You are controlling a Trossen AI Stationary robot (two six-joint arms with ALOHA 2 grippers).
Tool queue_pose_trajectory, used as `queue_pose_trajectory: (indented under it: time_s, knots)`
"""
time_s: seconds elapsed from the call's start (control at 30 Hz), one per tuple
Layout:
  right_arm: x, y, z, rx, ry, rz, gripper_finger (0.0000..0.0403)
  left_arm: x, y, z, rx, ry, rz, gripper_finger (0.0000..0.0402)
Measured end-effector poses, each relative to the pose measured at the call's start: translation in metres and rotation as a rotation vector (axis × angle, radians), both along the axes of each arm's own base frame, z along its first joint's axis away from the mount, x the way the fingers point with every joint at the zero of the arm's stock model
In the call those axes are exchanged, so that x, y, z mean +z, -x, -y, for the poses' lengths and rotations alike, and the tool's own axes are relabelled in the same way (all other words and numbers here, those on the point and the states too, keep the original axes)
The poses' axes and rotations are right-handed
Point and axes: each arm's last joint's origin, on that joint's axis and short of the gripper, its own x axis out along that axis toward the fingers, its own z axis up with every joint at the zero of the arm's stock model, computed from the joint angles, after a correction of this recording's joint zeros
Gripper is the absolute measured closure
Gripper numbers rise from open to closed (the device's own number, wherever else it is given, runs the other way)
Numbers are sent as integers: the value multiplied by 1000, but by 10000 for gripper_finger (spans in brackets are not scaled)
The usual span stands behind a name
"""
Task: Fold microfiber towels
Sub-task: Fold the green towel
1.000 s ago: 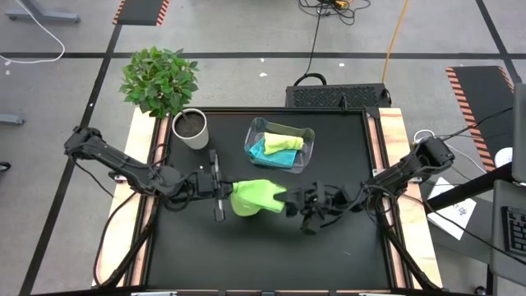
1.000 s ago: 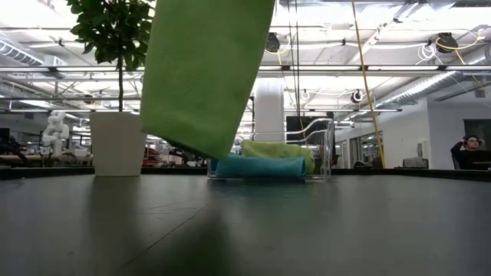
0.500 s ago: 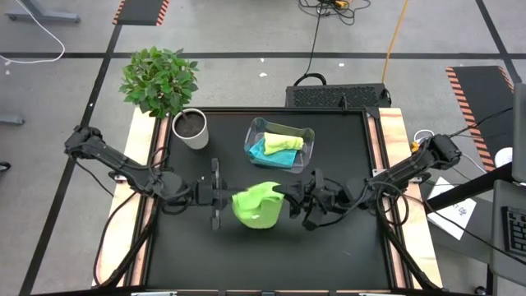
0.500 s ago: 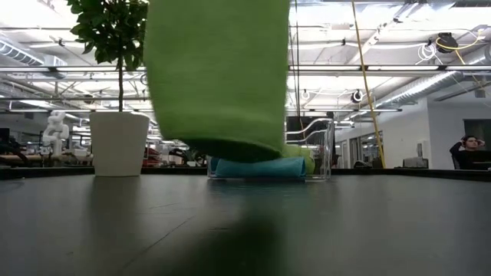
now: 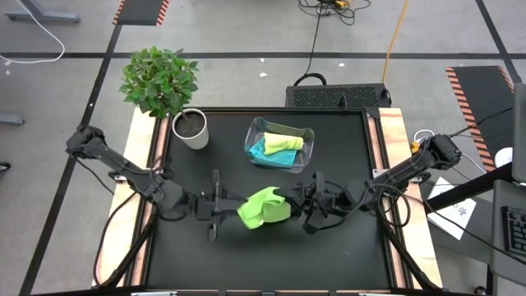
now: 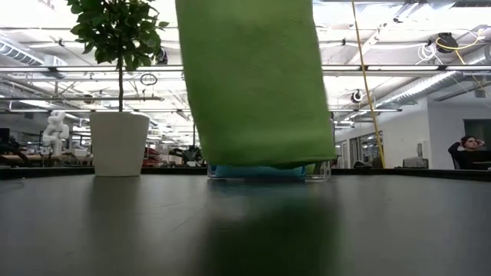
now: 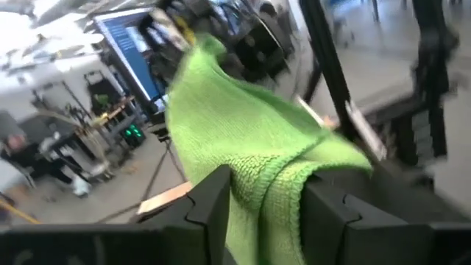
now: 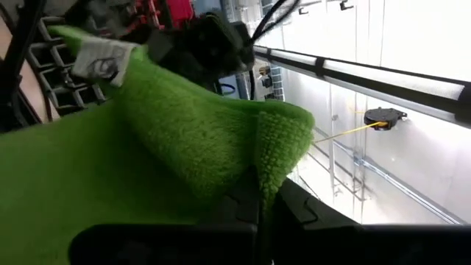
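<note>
Black table [image 5: 329, 255], plant pot [image 5: 191, 129], green towel [image 5: 263, 207] blocking bin [image 5: 280, 144]

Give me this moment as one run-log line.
right gripper: shut on bright green towel | left gripper: jaws parted around towel edge | towel hanging above table | bin: two towels inside

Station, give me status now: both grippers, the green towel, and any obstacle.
Right gripper shut on green towel, held above table. Left gripper open around its other edge. Bin, plant pot stand clear behind.
</note>
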Motion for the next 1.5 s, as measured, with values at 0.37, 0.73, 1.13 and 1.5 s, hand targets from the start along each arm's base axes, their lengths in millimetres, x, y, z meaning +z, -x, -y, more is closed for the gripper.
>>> queue_pose_trajectory:
  time_s: [0.37,0.73,1.13,1.5]
  knots:
    - [1,1,-1,0,-1,9,403,-28,-21,12,31,-346,-51,252]
    - [1,1,0,0,-15,8,403,-22,-22,11,90,-346,6,252]
    - [1,1,-1,12,-33,10,403,-18,-23,11,64,-362,43,252]
    - [6,2,-2,56,-34,65,403,-18,-28,1,80,-316,36,252]
